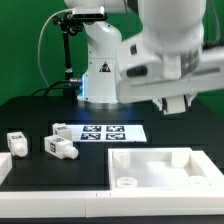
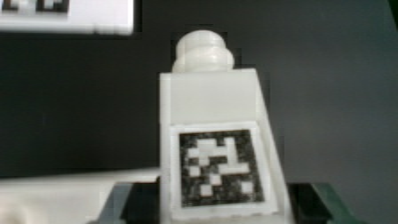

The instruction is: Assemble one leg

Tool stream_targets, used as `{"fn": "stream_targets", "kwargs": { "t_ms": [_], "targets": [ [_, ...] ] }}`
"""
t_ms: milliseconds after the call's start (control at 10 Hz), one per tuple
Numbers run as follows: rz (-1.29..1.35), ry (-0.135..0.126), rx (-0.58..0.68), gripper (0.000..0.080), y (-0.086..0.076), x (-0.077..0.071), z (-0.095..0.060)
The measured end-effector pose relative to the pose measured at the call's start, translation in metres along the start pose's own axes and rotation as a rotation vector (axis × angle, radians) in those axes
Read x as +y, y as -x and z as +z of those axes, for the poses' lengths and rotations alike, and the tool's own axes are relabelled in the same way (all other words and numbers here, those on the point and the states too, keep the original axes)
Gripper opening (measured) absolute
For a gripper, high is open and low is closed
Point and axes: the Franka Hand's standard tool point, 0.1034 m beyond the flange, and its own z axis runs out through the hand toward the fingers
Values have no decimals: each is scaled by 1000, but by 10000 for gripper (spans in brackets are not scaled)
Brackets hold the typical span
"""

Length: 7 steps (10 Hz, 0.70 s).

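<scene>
White plastic fills your wrist view: the leg [image 2: 214, 120], tag facing the camera and rounded screw tip pointing away, is clamped in the gripper [image 2: 217, 203], whose jaws are closed to the leg's width. The pickup looks done. The gripper hangs well above the worktop [image 1: 40, 110], and the leg is not yet joined to the square tray-like top [image 1: 150, 158] at the exterior view's right. A spare leg [image 1: 60, 147] lies loose near the marker board [image 1: 100, 131]. By my judgement you have carrying, aligning and screwing left.
</scene>
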Motion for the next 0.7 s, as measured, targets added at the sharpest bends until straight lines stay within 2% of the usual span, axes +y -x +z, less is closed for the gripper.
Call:
{"fn": "stream_targets", "kwargs": {
  "t_ms": [100, 200, 300, 500, 700],
  "targets": [
    [-31, 4, 70, 287, -9, -7, -14],
    [-26, 9, 159, 287, -14, -6, -11],
    [-23, 16, 198, 287, -9, -3, -7],
    [-25, 24, 328, 287, -17, -1, -12],
    [-82, 34, 481, 287, -43, -6, -38]
  ]
}}
